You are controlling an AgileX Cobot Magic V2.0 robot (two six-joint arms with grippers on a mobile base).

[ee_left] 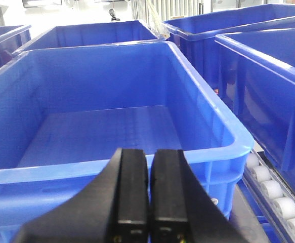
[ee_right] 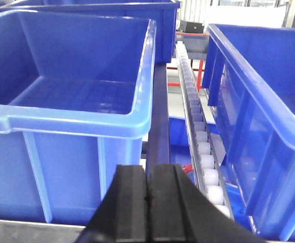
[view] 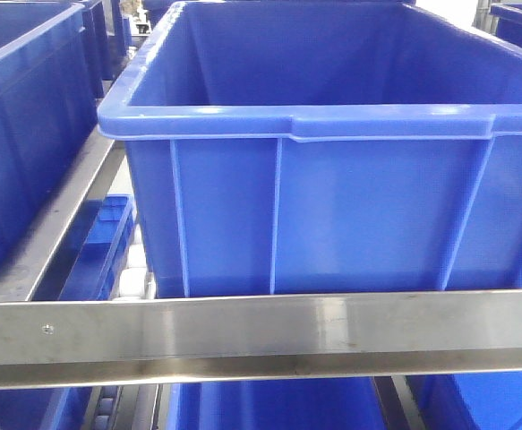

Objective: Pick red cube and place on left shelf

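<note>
The red cube is not in view. The left shelf shows as a brushed steel rail [view: 261, 327] carrying dark blue crates, with one big crate [view: 332, 134] right in front of me. My left gripper [ee_left: 150, 152] is shut, only a thin slit between its black fingers and nothing held; it hovers at the near rim of an empty blue crate [ee_left: 107, 131]. My right gripper [ee_right: 147, 169] is shut and empty, and sits low between two crates, in front of the near corner of the left crate [ee_right: 81, 91].
A track of white rollers [ee_right: 198, 131] runs between the crates. A small red patch [ee_right: 187, 167] shows under it; I cannot tell what it is. More blue crates [ee_left: 258, 76] stand on both sides and on the tier below [view: 269, 403].
</note>
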